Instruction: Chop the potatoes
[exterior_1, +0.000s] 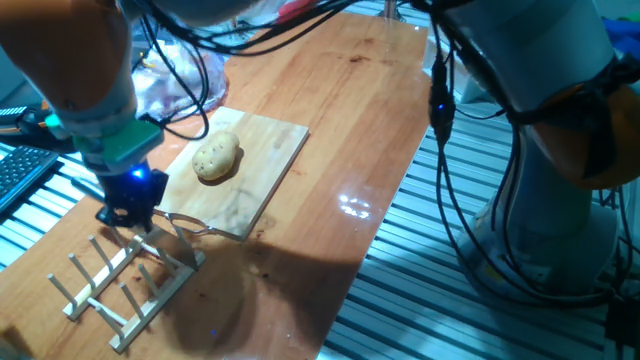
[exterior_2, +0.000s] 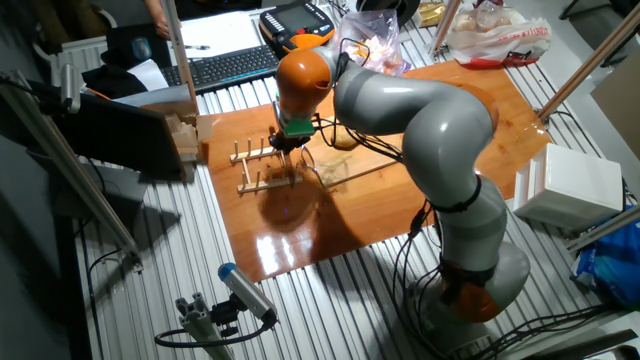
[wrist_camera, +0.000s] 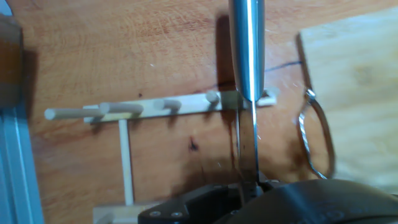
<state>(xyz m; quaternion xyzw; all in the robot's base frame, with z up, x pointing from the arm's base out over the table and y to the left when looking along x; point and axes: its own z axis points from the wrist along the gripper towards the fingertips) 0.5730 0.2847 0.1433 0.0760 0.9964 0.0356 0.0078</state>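
A tan-yellow potato (exterior_1: 216, 158) with dark specks lies on the pale wooden cutting board (exterior_1: 262, 160). No cut slice shows. My gripper (exterior_1: 130, 208) is to the left of the board's near corner, above the wooden peg rack (exterior_1: 125, 285). It is shut on a steel knife (wrist_camera: 249, 50), whose blade points along the fingers over the rack's end (wrist_camera: 158, 107) in the hand view. In the other fixed view the gripper (exterior_2: 290, 148) hangs over the rack (exterior_2: 262, 172), and the potato is mostly hidden behind the arm.
A thin wire loop (wrist_camera: 314, 134) (exterior_1: 185, 222) lies at the board's edge by the gripper. A clear plastic bag of reddish lumps (exterior_1: 170, 85) sits behind the board. A keyboard (exterior_2: 225, 65) lies off the table's far side. Cables hang over the table.
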